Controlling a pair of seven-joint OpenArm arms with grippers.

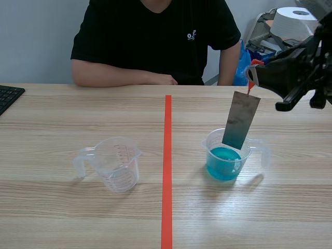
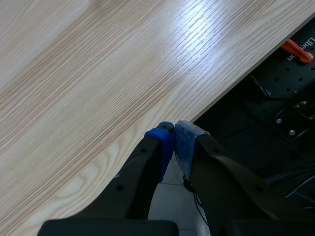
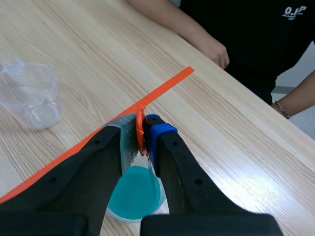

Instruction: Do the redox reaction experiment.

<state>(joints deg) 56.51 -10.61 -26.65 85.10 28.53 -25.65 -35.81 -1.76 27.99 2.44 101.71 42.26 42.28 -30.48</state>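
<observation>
The right gripper point(image 1: 253, 74) pinches the taped top of a grey metal strip point(image 1: 240, 120), whose lower end hangs in the mouth of the beaker of blue liquid point(image 1: 224, 162), right of the orange tape line point(image 1: 167, 171). The left gripper point(image 2: 173, 141) is closed on nothing above the pale wooden table point(image 1: 62, 207) edge. An empty beaker point(image 1: 115, 163) stands left of the line. A person point(image 1: 155, 41) sits across, with a paper roll point(image 1: 293, 22) behind.
</observation>
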